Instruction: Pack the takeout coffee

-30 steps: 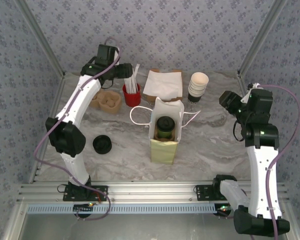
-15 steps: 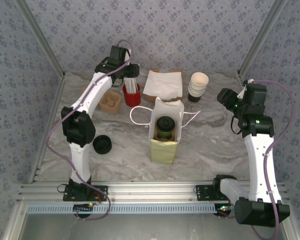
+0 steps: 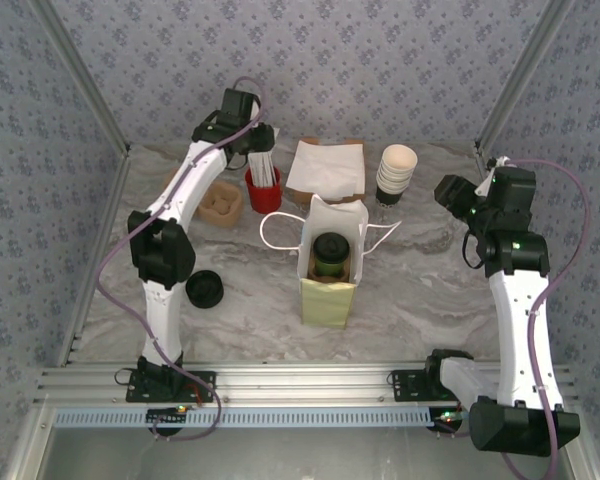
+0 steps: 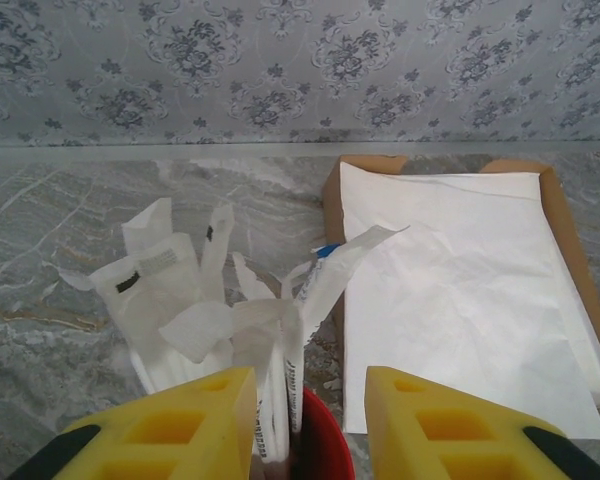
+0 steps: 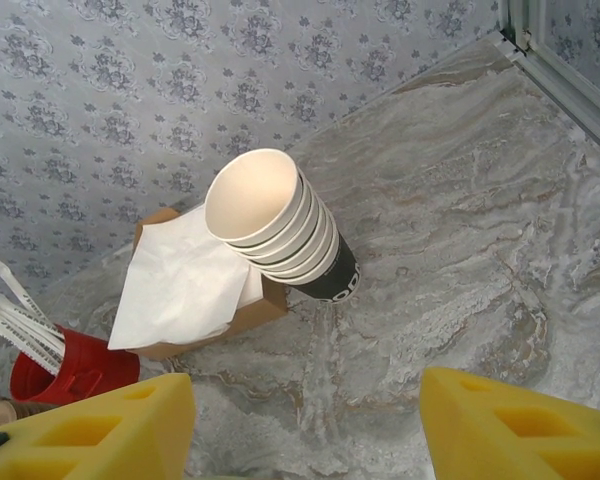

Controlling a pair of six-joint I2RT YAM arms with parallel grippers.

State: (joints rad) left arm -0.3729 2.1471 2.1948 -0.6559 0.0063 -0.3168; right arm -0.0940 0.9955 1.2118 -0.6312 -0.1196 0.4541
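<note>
Squarely at the middle of the marble table (image 3: pixel 420 290): takeout coffee (image 3: pixel 331 252), upright inside the open-topped white-and-yellow paper bag (image 3: pixel 328 295), black lid uppermost, a little green wall showing beneath it.

At eleven o'clock from the bag, left gripper (image 3: pixel 258 145) poised above the red cup (image 3: pixel 263 192) full of white wrapped sticks (image 3: pixel 270 168). From the left wrist, yellow fingers (image 4: pixel 170 420) drawn in to a modest gap, left gripper (image 4: pixel 310 400) straddling several wrapped sticks (image 4: pixel 180 290), those lying close against the left-hand pad. Gap wider than the sticks, so jaws partly apart and not visibly clamped. Red cup (image 4: pixel 320 445) rim just below, between the two pads.

At twelve o'clock, white napkins (image 3: pixel 326 168) lying in a brown tray. At one o'clock, stack of white paper cups (image 3: pixel 396 170), bottom cup dark.

At two o'clock, well apart from the bag, right gripper (image 3: pixel 450 195). From the right wrist, right gripper (image 5: pixel 305 400) spread wide, nothing between the pads, bare marble beneath, stack of white paper cups (image 5: pixel 280 225) ahead.

At ten o'clock, tan cup carrier (image 3: pixel 220 202). At nine o'clock, loose round black lid (image 3: pixel 204 289) flat on the table.
</note>
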